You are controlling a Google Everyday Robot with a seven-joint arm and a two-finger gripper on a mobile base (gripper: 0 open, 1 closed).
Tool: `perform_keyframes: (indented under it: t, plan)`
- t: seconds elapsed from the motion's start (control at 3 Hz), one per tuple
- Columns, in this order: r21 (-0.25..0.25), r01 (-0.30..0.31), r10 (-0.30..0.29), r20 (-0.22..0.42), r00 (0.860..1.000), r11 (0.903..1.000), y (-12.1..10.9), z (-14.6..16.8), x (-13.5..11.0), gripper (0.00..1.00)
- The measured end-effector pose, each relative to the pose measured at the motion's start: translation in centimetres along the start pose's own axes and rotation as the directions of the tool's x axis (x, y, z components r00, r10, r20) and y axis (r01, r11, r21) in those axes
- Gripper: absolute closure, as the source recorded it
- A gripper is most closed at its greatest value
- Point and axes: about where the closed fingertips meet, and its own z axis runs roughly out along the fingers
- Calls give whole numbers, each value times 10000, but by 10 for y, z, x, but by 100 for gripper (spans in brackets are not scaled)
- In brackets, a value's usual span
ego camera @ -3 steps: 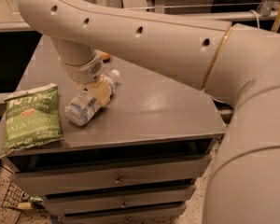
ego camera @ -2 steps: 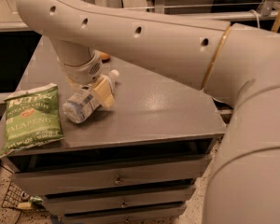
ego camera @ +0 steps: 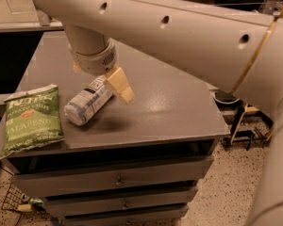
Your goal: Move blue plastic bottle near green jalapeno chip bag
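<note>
The blue plastic bottle (ego camera: pixel 86 103) is a clear, pale-bluish bottle with a white-and-blue label. It lies tilted on the grey cabinet top (ego camera: pixel 170 102), its base pointing at the green jalapeno chip bag (ego camera: pixel 32 119). The bag lies flat at the top's front left corner, a small gap from the bottle. My gripper (ego camera: pixel 98 79) hangs from the big white arm right over the bottle's cap end. Its tan fingers (ego camera: pixel 120 85) hover wide open over the bottle's neck, and the cap is hidden behind them.
The cabinet has drawers (ego camera: pixel 118 180) below its front edge. A dark opening lies to the left. On the floor at the right stand a round object (ego camera: pixel 225 98) and a frame (ego camera: pixel 243 126). My white arm spans the upper right.
The gripper has risen and opened wider. The arm has also shifted, uncovering more floor at the right.
</note>
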Motion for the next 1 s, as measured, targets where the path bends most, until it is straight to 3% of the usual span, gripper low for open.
perform_keyframes:
  t: [0.33,0.67,1.0]
  plan:
    - [507,-1011,1008,84,9949,9936,34,-29,30,0]
    - [892,-2515,2443,840,9660,9637,85,-35,73,0]
    - [904,-2958,2851,1149,9516,9510,101,-37,80,0]
